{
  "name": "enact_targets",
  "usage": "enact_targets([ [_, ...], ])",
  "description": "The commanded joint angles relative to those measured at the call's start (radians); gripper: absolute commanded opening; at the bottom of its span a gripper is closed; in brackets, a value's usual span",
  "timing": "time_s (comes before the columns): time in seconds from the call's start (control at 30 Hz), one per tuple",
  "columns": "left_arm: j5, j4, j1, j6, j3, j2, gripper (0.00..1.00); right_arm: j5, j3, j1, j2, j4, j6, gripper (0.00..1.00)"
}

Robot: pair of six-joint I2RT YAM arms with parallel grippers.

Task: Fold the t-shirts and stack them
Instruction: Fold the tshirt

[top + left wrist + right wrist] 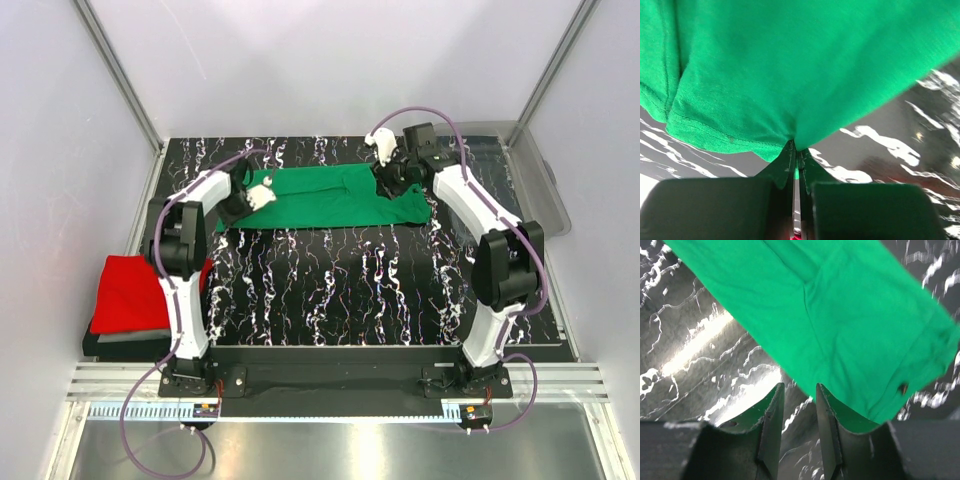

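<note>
The green t-shirt (330, 198) was found laid as a long strip across the far part of the marbled table (340, 290), well apart from the red t-shirt (135, 290), which was stacked on the grey t-shirt (128, 337) at the left edge; the left gripper (796, 152) was seen at the strip's left end, its jaws pressed together on a pinch of hemmed edge; the right gripper (799, 387) was placed at the right end with its jaws narrowly parted and nothing held between them, the cloth lying beyond and below the fingers; the cloth was judged light, limp and liable to sag or crease wherever it was unsupported; a hold through the layers at the right-end hem, matching the left, was judged best, so that the strip could be lifted taut and folded evenly.
</note>
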Motion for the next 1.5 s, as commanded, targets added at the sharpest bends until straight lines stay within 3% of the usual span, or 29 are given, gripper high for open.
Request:
enact_targets([
  [0.0, 0.019, -0.045, -0.03, 0.008, -0.108, -0.163, 0.0, 0.064, -0.05, 0.007, -0.097, -0.003, 0.115, 0.38],
  [0.2, 0.035, -0.252, -0.2, -0.019, -0.323, -0.398, 0.0, 0.075, -0.131, 0.007, -0.115, 0.003, 0.261, 0.38],
  [0.43, 0.145, -0.4, -0.443, -0.203, -0.503, -0.567, 0.02, 0.135, -0.127, 0.007, -0.005, 0.067, 0.313, 0.38],
  [0.67, 0.289, -0.489, -0.618, -0.344, -0.425, -0.547, 0.03, 0.215, 0.011, 0.007, 0.141, 0.033, 0.31, 0.38],
  [1.0, 0.383, -0.518, -0.816, -0.363, -0.239, -0.36, 0.03, 0.253, 0.22, 0.011, 0.377, -0.09, 0.292, 0.36],
  [1.3, 0.449, -0.518, -0.897, -0.381, -0.185, -0.268, 0.03, 0.244, 0.491, 0.018, 0.598, -0.147, 0.296, 0.35],
  [1.47, 0.449, -0.504, -0.934, -0.404, -0.13, -0.217, 0.08, 0.224, 0.679, 0.024, 0.71, -0.136, 0.324, 0.36],
])
